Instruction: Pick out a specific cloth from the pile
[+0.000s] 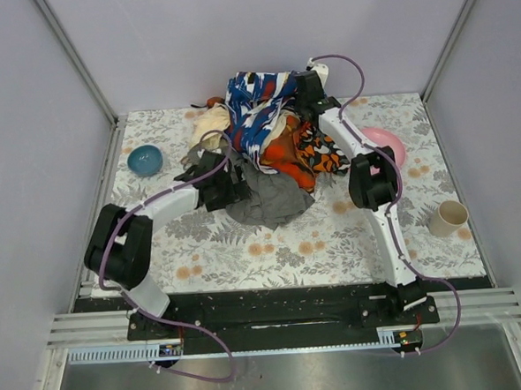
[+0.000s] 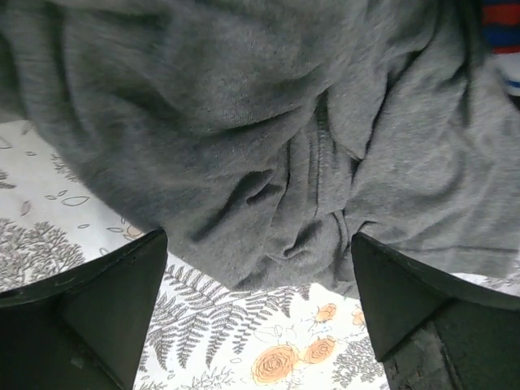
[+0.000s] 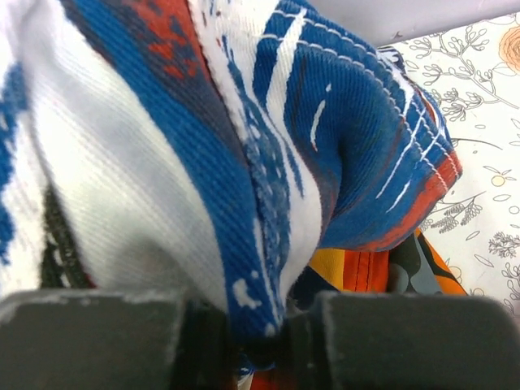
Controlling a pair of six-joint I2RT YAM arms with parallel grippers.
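Observation:
The plain dark grey cloth [image 1: 271,200] lies spread on the floral table at the near side of the pile [image 1: 280,145], partly under the orange pieces. My left gripper [image 1: 232,184] stands open at the grey cloth's left edge. In the left wrist view its gripper [image 2: 258,244] has one black finger on each side of the cloth's rumpled hem [image 2: 268,138], with nothing pinched. My right gripper [image 1: 305,84] is shut on the blue, white and red patterned cloth [image 1: 255,107] and holds it up over the back of the pile. Close up, that fabric [image 3: 244,162] is clamped in the right gripper [image 3: 252,341].
A blue bowl [image 1: 144,160] sits at the left, a pink plate [image 1: 386,143] at the right behind the right arm, and a cream cup [image 1: 447,218] nearer the right edge. Orange and black fabric [image 3: 374,272] hangs under the lifted cloth. Walls enclose the table on three sides.

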